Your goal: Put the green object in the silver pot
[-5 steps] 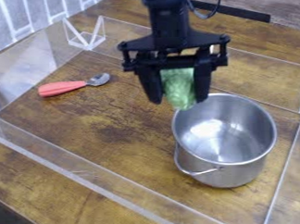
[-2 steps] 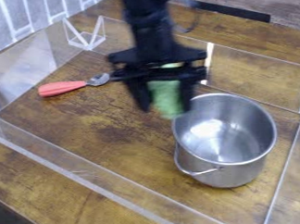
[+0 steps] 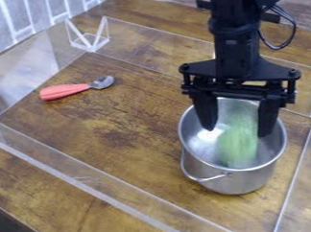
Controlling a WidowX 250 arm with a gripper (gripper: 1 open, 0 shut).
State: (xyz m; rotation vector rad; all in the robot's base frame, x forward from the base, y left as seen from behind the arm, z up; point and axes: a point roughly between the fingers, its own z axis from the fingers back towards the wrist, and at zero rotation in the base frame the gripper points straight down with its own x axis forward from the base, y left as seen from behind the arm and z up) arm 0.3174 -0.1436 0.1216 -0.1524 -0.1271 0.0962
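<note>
The silver pot (image 3: 214, 173) stands at the right on the wooden table. Directly above it, pointing down, is my gripper (image 3: 239, 130), its black fingers (image 3: 206, 118) spread wide and reaching to the rim. The green object (image 3: 239, 144), light green and oblong, sits tilted inside the pot between and just below the fingertips. Neither finger appears to press on it. Its lower end is hidden by the pot's near wall.
A red-handled spoon (image 3: 67, 89) lies on the table to the left. A clear plastic stand (image 3: 87, 34) sits at the back left. Low clear acrylic walls (image 3: 83, 164) border the work area along the front and left.
The gripper carried the green object to the right from beside the pot to over it. The fingers have spread apart and the object now sits down inside the pot.
</note>
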